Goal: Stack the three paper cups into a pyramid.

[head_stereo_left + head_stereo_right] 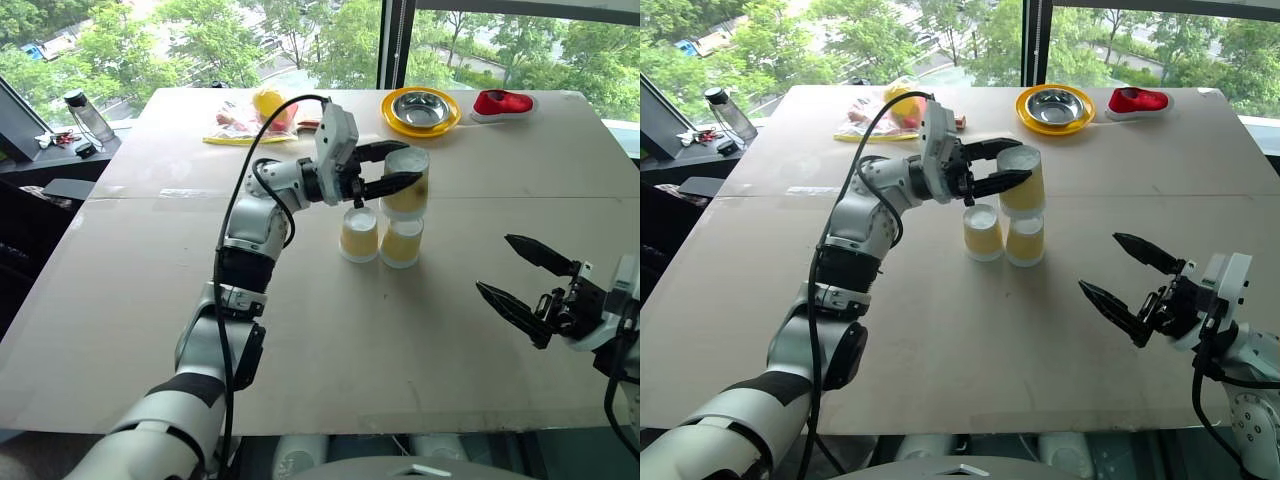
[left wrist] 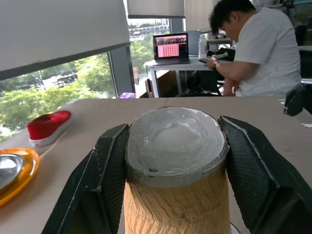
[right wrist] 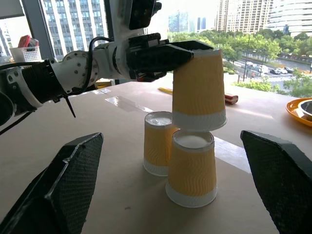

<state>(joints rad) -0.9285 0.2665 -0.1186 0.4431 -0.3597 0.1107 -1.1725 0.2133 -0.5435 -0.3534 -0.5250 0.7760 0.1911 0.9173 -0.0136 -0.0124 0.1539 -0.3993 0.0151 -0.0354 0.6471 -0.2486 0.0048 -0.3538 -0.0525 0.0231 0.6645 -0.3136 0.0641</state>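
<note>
I am holding the third cup (image 1: 1021, 180) upside down in the left pincer (image 1: 1012, 164), the two black fingers closed on its sides near the white base, which is facing up between them in the left wrist view. Directly beneath the pincer, the held cup's white rim is sitting just over, perhaps touching, the upturned base of one bottom cup (image 1: 1025, 241); I cannot tell from here whether it is resting there. The other bottom cup (image 1: 982, 232) is standing just beside that one, on the side nearer the pincer's wrist, the two inverted on the table (image 1: 940, 350) and seemingly touching.

So I am judging this as the placing step: two cups forming the base, the top cup being brought in. It is looking stacked over one cup rather than bridging the pair. For a pyramid, the next move is asking me to shift the held cup back toward the wrist side until its rim spans both bases, then lower it level and let go gently without nudging the base cups.

The right pincer (image 1: 1128, 282) is hanging well apart from the left one, fingers spread wide, holding nothing.
</note>
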